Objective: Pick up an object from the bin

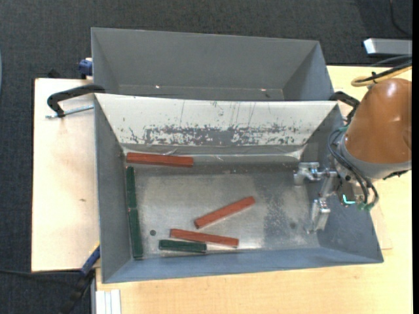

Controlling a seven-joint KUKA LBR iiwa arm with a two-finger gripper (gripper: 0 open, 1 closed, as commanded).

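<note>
My gripper hangs at the right end of the bin, close to the right wall and low over the floor, with nothing seen in it. The nearest loose thing is a red flat stick, lying tilted in the middle of the floor well to the gripper's left. Another red stick lies near the front wall, and a short dark green stick sits just in front of it.
A third red stick lies along the back wall at the left. Two dark green sticks lie end to end along the left wall. Bare floor lies between the gripper and the tilted red stick. The arm's orange cover sits above the bin's right rim.
</note>
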